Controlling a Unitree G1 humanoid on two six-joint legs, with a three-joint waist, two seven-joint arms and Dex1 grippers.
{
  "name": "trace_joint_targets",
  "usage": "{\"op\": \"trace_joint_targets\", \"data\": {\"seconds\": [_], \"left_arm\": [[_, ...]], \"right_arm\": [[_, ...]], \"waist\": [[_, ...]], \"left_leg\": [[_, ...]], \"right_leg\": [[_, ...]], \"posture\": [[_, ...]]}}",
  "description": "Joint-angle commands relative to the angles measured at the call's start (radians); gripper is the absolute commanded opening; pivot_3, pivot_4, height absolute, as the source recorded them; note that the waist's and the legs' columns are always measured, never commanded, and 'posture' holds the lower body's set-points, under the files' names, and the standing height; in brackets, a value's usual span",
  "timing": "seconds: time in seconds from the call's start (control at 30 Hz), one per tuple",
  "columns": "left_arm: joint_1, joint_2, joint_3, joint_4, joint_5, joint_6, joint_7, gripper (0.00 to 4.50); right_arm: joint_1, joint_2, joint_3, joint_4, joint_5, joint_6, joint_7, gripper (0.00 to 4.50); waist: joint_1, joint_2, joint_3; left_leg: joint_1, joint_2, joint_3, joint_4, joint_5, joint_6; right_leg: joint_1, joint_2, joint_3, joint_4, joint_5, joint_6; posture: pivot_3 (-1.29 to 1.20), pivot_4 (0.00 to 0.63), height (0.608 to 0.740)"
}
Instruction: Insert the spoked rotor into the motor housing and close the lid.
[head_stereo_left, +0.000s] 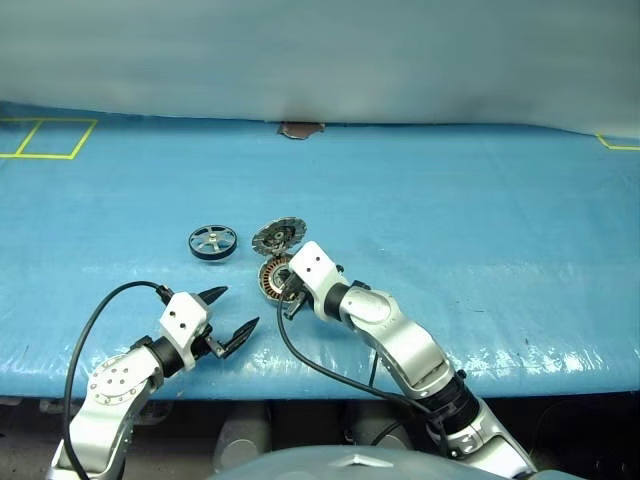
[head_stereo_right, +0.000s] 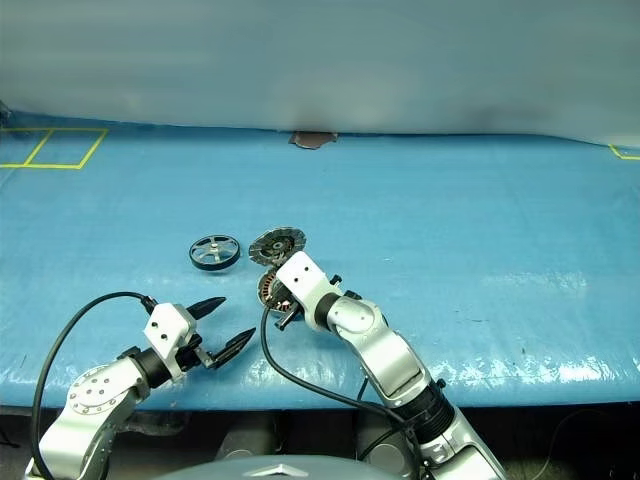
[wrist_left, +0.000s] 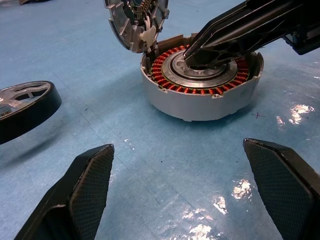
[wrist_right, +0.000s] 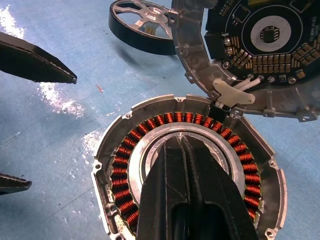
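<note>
None of the task's two steps is showing as done. The spoked rotor (head_stereo_left: 213, 242) is lying flat on the blue counter (head_stereo_left: 480, 230), just beside the motor housing (wrist_left: 200, 87) and apart from it, with nothing holding it. The housing is sitting open, its copper windings exposed, and the lid (wrist_right: 260, 55) is standing tilted up on its hinge, circuit side facing the cup. The right gripper (wrist_right: 182, 150) is resting with its fingers pressed together at the housing's central bearing, gripping nothing that I can make out. The left gripper (head_stereo_left: 232, 315) is hovering near the counter's front edge with fingers spread wide and empty. Picking up the rotor, seating it and swinging the lid down are all remaining.
</note>
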Motion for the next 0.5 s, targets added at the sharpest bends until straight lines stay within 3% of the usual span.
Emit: {"op": "trace_joint_targets", "data": {"seconds": [0.03,0.5], "left_arm": [[-0.001,0.001,0.010,-0.016,-0.009,-0.004,-0.002,4.50],[-0.004,0.005,0.010,-0.013,-0.013,-0.005,-0.009,4.50]], "right_arm": [[-0.006,0.007,-0.024,-0.014,-0.003,-0.025,-0.007,0.07],[0.011,-0.016,-0.051,-0.010,-0.008,-0.024,-0.001,0.07]], "waist": [[0.000,0.000,0.000],[0.000,0.000,0.000]], "left_leg": [[0.000,0.000,0.000,0.000,0.000,0.000],[0.000,0.000,0.000,0.000,0.000,0.000]], "right_leg": [[0.000,0.000,0.000,0.000,0.000,0.000],[0.000,0.000,0.000,0.000,0.000,0.000]], "posture": [[0.00,0.150,0.740],[0.00,0.150,0.740]]}}
